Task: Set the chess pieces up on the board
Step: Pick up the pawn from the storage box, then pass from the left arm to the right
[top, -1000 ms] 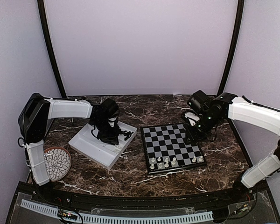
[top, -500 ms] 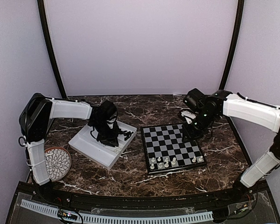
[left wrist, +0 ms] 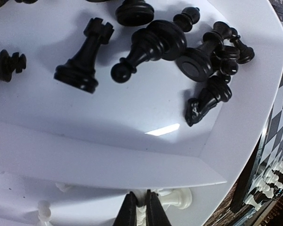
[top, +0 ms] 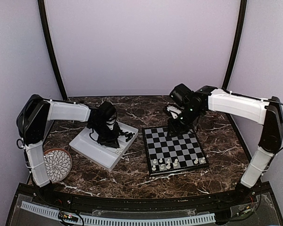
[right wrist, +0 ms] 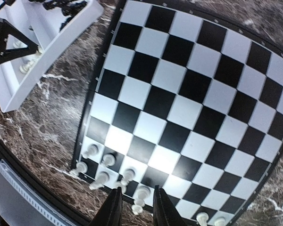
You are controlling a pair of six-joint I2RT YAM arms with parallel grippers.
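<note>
The chessboard [top: 177, 141] lies right of centre, with several white pieces [top: 167, 164] on its near rows; the right wrist view shows them too [right wrist: 108, 160]. My left gripper [top: 106, 134] is down in the white divided tray [top: 96, 153]. Its fingers are shut on a white piece [left wrist: 141, 217] in the near compartment. Another white piece [left wrist: 177, 197] lies beside it. Several black pieces [left wrist: 151, 44] lie in the far compartment. My right gripper [top: 173, 128] hangs over the board's far edge, open and empty; the wrist view [right wrist: 136, 207] shows nothing between its fingers.
A round patterned plate [top: 56, 164] sits at the near left by the left arm's base. The tray's corner [right wrist: 23, 70] is close to the board's left edge [right wrist: 92, 103]. Dark marble table [top: 132, 176] surrounds them, with purple walls behind.
My right arm has swung left, from beside the board's right edge to over its far edge. My left gripper has stayed in the tray, barely moving.
</note>
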